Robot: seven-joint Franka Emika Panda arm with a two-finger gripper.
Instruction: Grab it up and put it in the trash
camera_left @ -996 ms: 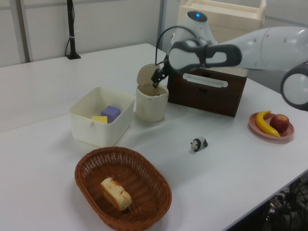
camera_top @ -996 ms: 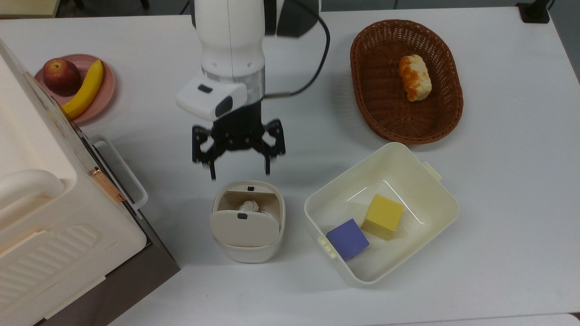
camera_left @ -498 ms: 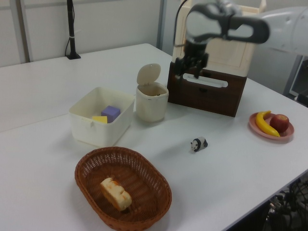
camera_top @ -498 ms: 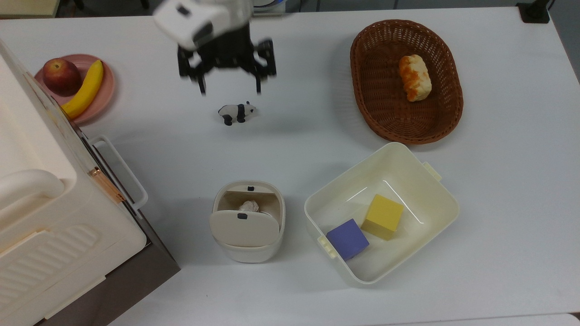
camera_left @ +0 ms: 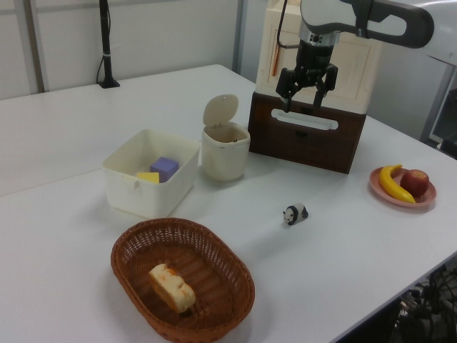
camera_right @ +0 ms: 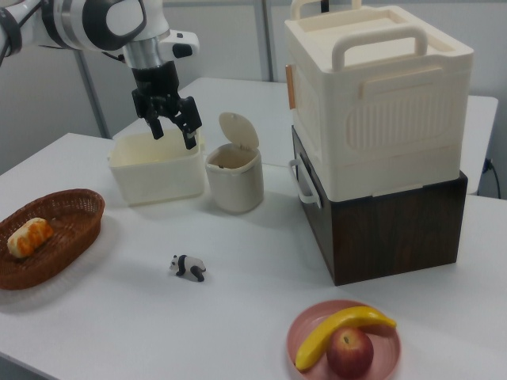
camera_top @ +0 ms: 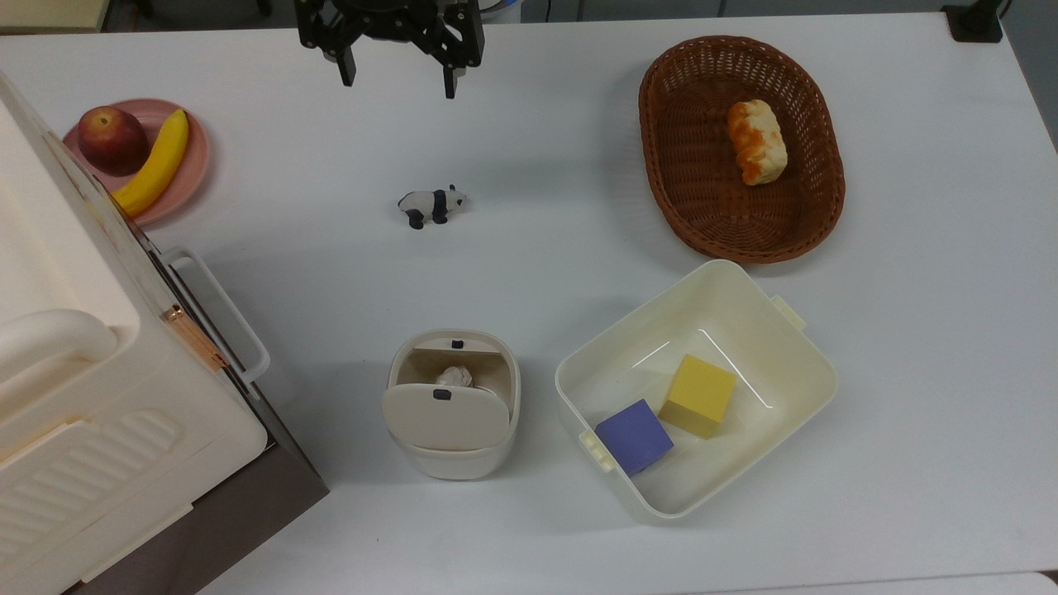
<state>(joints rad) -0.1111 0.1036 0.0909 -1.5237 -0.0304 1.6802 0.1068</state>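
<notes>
Your gripper (camera_top: 395, 73) hangs spread wide and empty, up at the far edge of the table in the top view, high above the surface. A second ago it sat right over the trash (camera_top: 451, 404) opening; half a second ago it was already above the panda figurine (camera_top: 432, 206); now it has pulled back further still, well apart from both. In the left view the gripper (camera_left: 306, 89) shows in front of the cream case on its dark wooden base (camera_left: 308, 133), fingers parted, nothing between them.

The paper ball (camera_top: 454, 377) lies inside the trash, visible through the open gap behind the flap lid (camera_top: 445, 416) in the top view. It has not shifted across the last second. The lid stands tipped up in the right view, on the trash (camera_right: 234, 176).

Judgement: the drop is done and you're retreating, so the task looks complete.

Rest is unmoved: cream tub (camera_top: 793, 357) with yellow cube (camera_top: 701, 395) and purple cube (camera_top: 634, 436) just beside the trash, wicker basket (camera_top: 669, 188) with bread (camera_top: 755, 141), pink plate (camera_top: 193, 169) with apple (camera_top: 111, 139) and banana (camera_top: 155, 163).
</notes>
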